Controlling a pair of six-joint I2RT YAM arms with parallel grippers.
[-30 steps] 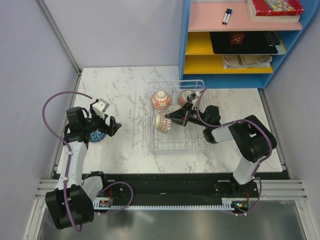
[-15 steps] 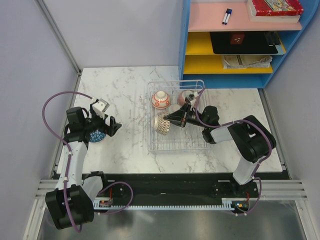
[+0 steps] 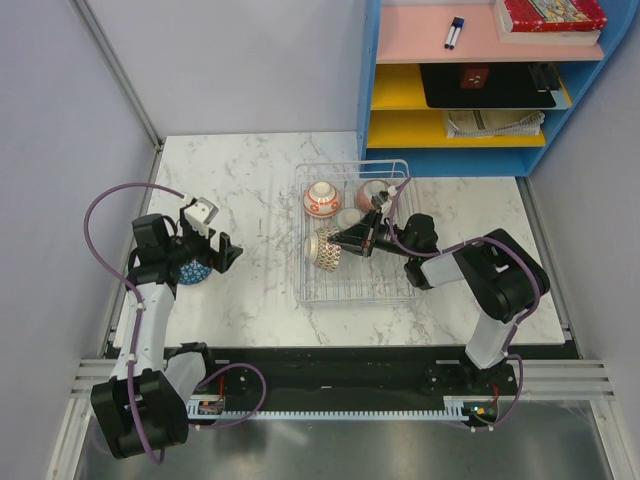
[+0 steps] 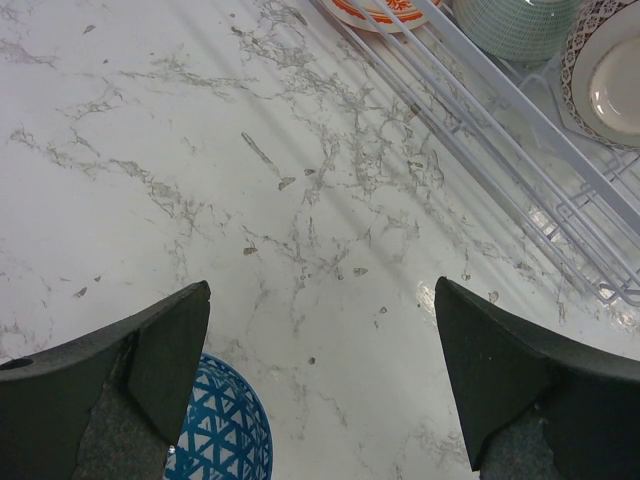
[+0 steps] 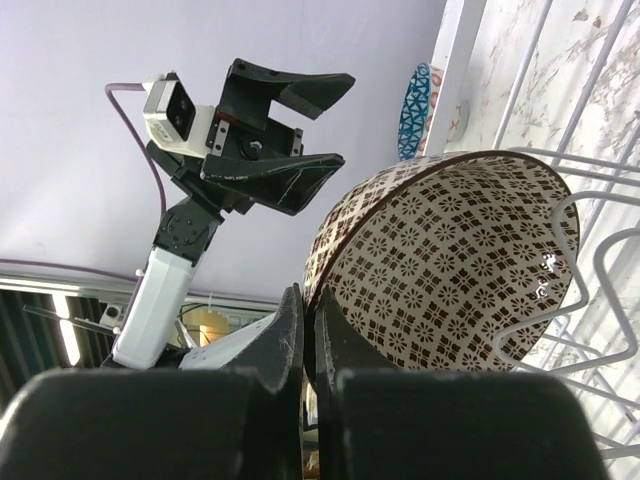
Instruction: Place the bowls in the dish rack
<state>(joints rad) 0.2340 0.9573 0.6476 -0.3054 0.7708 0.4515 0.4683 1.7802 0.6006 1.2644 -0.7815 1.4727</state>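
Brown-patterned bowl lay tilted on its side inside dish rack, left half; rim pinched by right gripper. Red bowl and pale green bowl sat behind it. Blue bowl stood on marble table under left gripper, jaws spread, grasping nothing.

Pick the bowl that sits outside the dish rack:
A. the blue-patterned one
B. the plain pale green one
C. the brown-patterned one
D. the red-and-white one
A: the blue-patterned bowl rests on the marble table by the open left claw, well apart from the dish rack. The brown-patterned bowl is inside the rack, its rim pinched by the right claw.
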